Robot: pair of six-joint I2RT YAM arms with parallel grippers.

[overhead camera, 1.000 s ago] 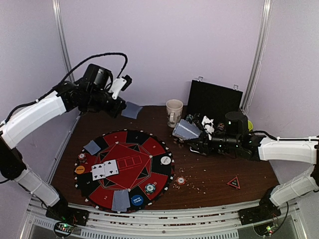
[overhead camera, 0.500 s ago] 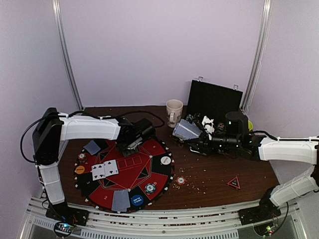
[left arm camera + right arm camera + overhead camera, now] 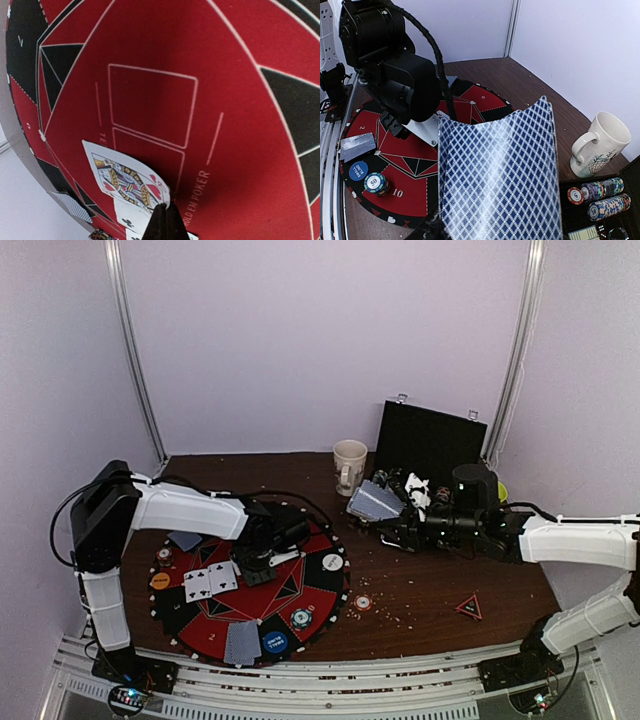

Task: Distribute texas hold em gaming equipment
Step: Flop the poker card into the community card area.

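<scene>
L gripper (image 3: pixel 165 220): jaws pressed tight together, tips low over the mat (image 3: pixel 240 100), w/ the corner of a face card (image 3: pixel 125 177) pinched btwn them, picture side up. Card spreads out to one side of the tips, tilted, overlapping the club cards (image 3: pixel 222 577), which lie face up on the mat just past it. Printed card boxes on the red felt sit straight ahead of the tips.

R gripper (image 3: pixel 390 508): jaws narrow, closed round a deck (image 3: pixel 500 175) of blue-diamond backs, bowed, held up off the table (image 3: pixel 440 570). Below and ahead of the deck, wrist view: chip stack (image 3: pixel 376 183) and blue disc (image 3: pixel 357 170) side by side at the mat edge, face-down card (image 3: pixel 357 145) just beyond. Other side of the deck: chip rows (image 3: pixel 597 195) in the case (image 3: pixel 430 445), close by the jaws; mug (image 3: pixel 597 145) upright a bit further out.

Top view, further off: white disc (image 3: pixel 332 562) on the mat rim btwn the two grippers; orange disc (image 3: pixel 160 580) on the far side of L gripper; lone chip (image 3: pixel 363 602) on the table just off the mat, nearer R gripper.
</scene>
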